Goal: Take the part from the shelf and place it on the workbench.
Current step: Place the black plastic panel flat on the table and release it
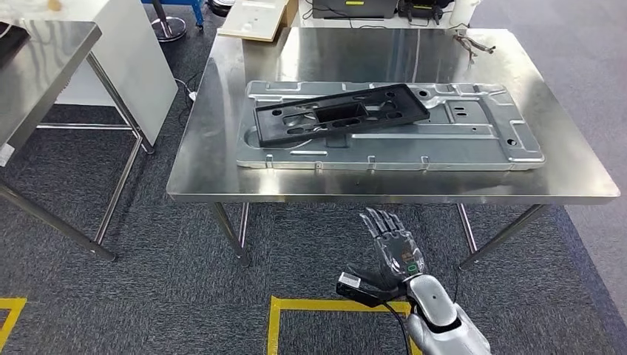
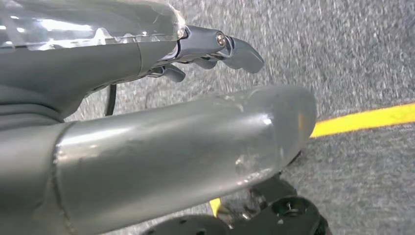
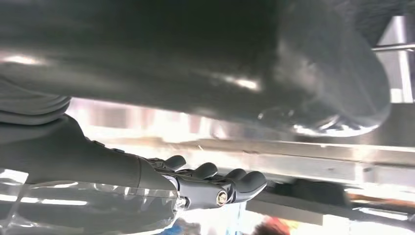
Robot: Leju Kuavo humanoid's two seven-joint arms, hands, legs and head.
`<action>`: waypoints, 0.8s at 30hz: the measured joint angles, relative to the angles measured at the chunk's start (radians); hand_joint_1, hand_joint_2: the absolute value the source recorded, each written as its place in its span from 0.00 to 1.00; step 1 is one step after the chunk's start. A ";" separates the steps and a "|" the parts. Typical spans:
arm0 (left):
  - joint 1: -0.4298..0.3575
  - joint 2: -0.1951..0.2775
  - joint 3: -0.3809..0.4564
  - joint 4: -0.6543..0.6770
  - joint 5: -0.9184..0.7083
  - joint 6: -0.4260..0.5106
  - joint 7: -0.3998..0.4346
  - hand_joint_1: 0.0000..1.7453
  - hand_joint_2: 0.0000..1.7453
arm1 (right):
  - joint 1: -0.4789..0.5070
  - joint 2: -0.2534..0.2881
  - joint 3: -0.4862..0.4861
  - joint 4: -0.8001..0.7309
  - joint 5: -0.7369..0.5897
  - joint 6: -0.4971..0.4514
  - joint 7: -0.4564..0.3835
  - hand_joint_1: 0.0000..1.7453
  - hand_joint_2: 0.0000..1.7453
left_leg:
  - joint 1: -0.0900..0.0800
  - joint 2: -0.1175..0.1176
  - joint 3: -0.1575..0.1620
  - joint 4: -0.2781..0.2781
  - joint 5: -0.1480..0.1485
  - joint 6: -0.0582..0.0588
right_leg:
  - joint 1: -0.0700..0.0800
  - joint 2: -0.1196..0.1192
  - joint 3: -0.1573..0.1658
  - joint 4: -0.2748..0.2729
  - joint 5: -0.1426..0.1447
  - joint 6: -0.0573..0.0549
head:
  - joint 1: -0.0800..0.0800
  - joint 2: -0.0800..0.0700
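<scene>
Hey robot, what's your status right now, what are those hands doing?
Right robot hand open, empty, below the workbench edge. Left robot hand empty over carpet. Black part lies on the grey panel. Nothing in the way.

The head view looks forward and down from high up onto a steel-topped workbench (image 1: 384, 185) on grey carpet. The left wrist view sits close behind its hand, facing carpet with a yellow floor line (image 2: 362, 120). The right wrist view looks along the bench edge; it and the head view share the workbench.
</scene>
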 joint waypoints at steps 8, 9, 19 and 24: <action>0.028 -0.010 0.045 0.000 0.006 0.018 -0.008 0.00 0.00 | 0.191 -0.002 -0.133 0.039 -0.180 -0.159 -0.102 0.00 0.00 | 0.003 -0.005 -0.057 0.184 -0.169 -0.034 | 0.017 -0.015 -0.029 -0.057 0.037 -0.066 | 0.000 0.000; 0.028 -0.012 0.052 0.000 0.007 0.022 -0.010 0.00 0.00 | 0.206 -0.003 -0.155 0.064 -0.190 -0.174 -0.115 0.00 0.00 | 0.002 -0.005 -0.063 0.242 -0.197 -0.033 | 0.022 -0.017 -0.043 -0.055 0.047 -0.068 | 0.000 0.000; 0.033 -0.025 0.112 -0.002 0.017 0.038 -0.016 0.00 0.00 | 0.261 0.008 -0.411 0.381 -0.347 -0.194 -0.327 0.00 0.00 | -0.032 -0.005 0.185 -0.045 -0.128 0.027 | 0.031 -0.018 -0.128 -0.043 0.127 -0.043 | 0.000 0.000; 0.041 -0.032 0.141 -0.002 0.000 0.036 -0.014 0.00 0.00 | 0.254 0.039 -0.594 0.651 -0.434 -0.149 -0.391 0.00 0.00 | -0.023 0.001 0.125 -0.059 -0.064 0.043 | 0.017 -0.004 -0.172 0.145 -0.072 -0.018 | 0.000 0.000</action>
